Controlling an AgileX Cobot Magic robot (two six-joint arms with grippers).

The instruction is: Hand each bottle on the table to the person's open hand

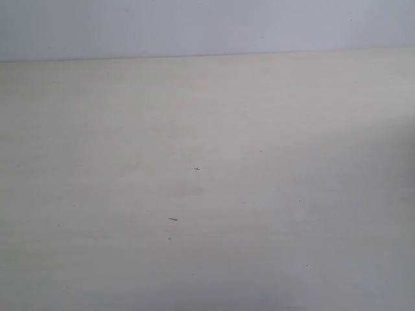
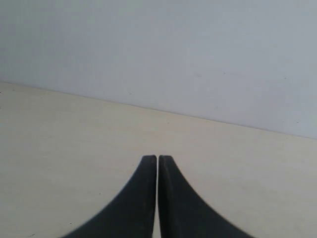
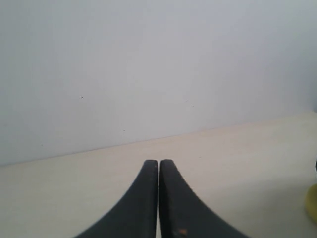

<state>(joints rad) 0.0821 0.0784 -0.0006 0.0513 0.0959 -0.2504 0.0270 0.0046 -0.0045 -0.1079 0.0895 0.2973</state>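
Observation:
The pale beige wood-grain table [image 1: 207, 194] fills the exterior view, with only a few tiny dark specks on it. None of the bottles shows there, and neither arm does. In the left wrist view my left gripper [image 2: 157, 158] is shut, its black fingers pressed together with nothing between them, low over the table [image 2: 59, 139]. My right gripper [image 3: 158, 162] is shut and holds nothing as well. A sliver of something yellow [image 3: 312, 203] shows at the edge of the right wrist view; whether it is a bottle cannot be told. No hand is in view.
A plain pale grey wall [image 1: 207, 26] rises behind the table's far edge [image 1: 207, 56]. A soft shadow lies over the table's right side in the exterior view.

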